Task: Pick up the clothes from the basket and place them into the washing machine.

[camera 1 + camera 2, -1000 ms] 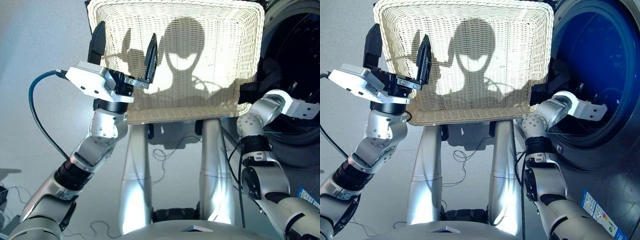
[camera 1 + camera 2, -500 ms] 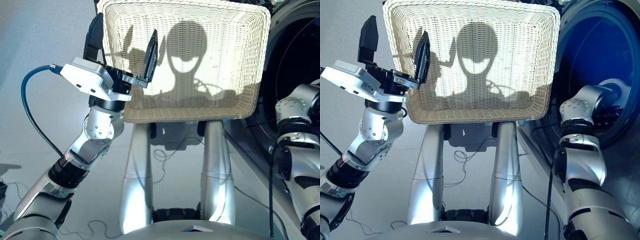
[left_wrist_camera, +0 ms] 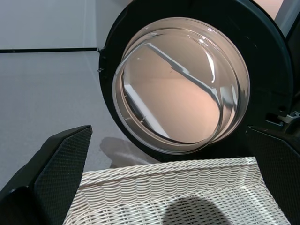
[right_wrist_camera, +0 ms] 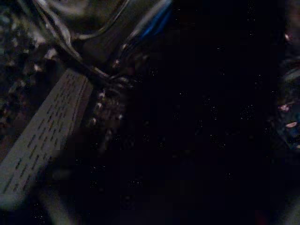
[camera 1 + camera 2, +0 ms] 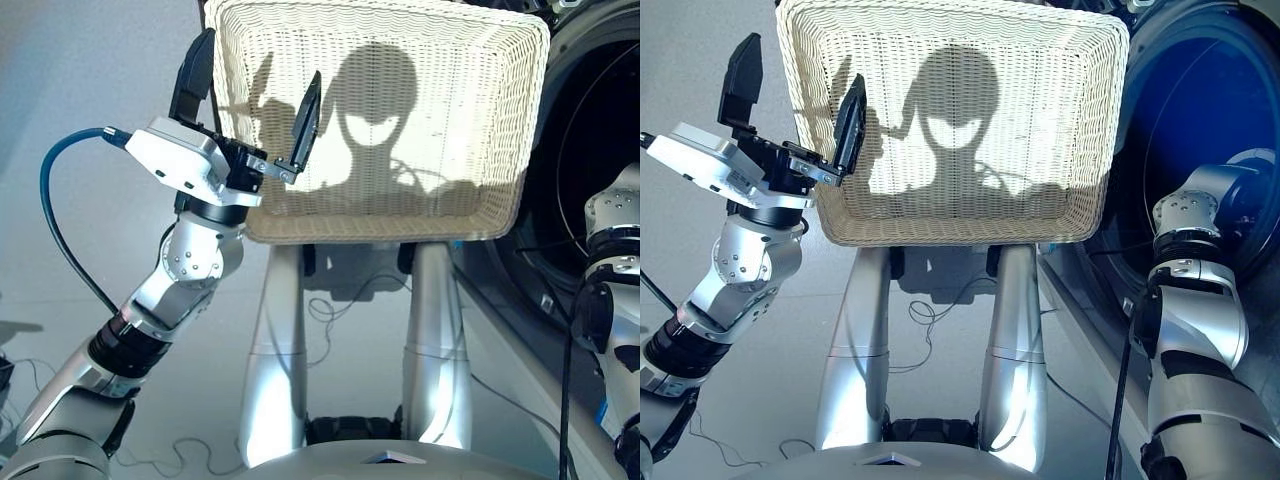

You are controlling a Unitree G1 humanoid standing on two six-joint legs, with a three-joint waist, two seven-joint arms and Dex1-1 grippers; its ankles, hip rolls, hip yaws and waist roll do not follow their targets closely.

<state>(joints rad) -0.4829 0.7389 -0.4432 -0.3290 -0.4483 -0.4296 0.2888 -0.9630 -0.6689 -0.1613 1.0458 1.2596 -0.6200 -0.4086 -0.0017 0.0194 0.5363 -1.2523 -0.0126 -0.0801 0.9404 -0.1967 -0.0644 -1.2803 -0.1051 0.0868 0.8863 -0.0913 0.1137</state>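
Note:
The cream-white wicker basket (image 5: pixel 440 90) stands ahead of me, and its inside shows only shadows. My left gripper (image 5: pixel 250 98) hovers open over the basket's near left corner, holding nothing. In the left wrist view its black fingers (image 3: pixel 51 173) frame the basket's rim (image 3: pixel 173 171) and the washing machine's round glass door (image 3: pixel 180 84). My right arm (image 5: pixel 1200 200) reaches into the washing machine (image 5: pixel 600 120) on the right, with the gripper hidden inside. The right wrist view shows the perforated drum (image 4: pixel 37 136) and a dark mass (image 4: pixel 211 140). I cannot make out the clothes there.
The basket is in front of my two silver legs (image 5: pixel 270 350). Cables (image 5: pixel 340 300) lie on the grey floor beneath it. A blue cable (image 5: pixel 60 230) loops from my left wrist.
My right arm held black cloth at the basket's right corner a second ago and has swung right into the washing machine's opening. The left gripper has stayed open in place. The camera shifted slightly.

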